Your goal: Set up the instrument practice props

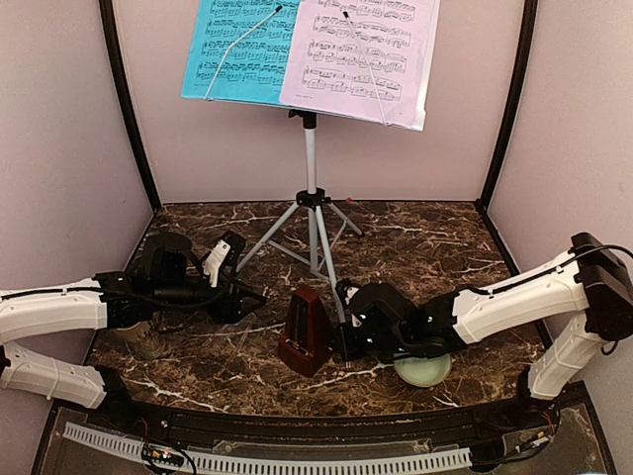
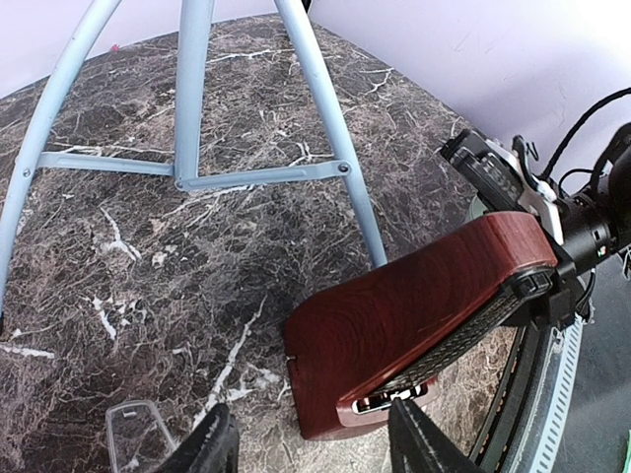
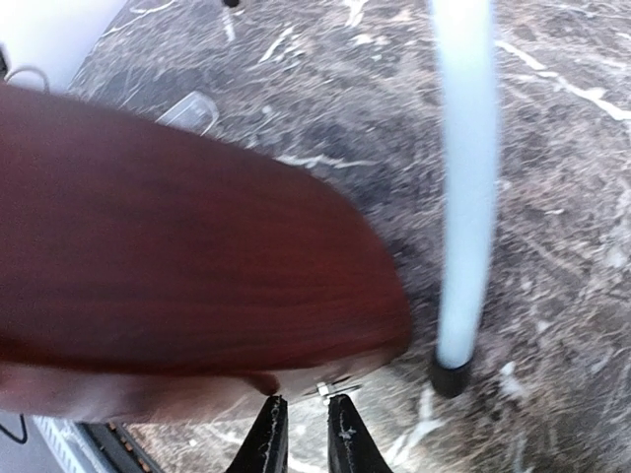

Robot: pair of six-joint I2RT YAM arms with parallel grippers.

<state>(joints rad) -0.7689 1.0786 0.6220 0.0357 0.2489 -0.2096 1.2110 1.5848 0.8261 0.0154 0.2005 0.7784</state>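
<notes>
The silver-white music stand (image 1: 311,163) stands at the back centre of the table. Its desk holds a blue sheet (image 1: 237,45) on the left and a lilac sheet (image 1: 361,54) on the right. The reddish-brown metronome (image 1: 305,336) stands upright in front of the tripod legs. My right gripper (image 3: 301,419) points down along the metronome's (image 3: 177,246) right side. Its jaws are nearly together, and a small metal tab on the base sits at the tips. My left gripper (image 2: 315,443) is open and empty, just left of the metronome (image 2: 414,315).
A pale green bowl (image 1: 423,369) lies under my right wrist. A clear glass vessel sits beneath my left arm. One tripod foot (image 3: 449,374) rests close to the right of the metronome. Lilac walls enclose the marble table (image 1: 435,257).
</notes>
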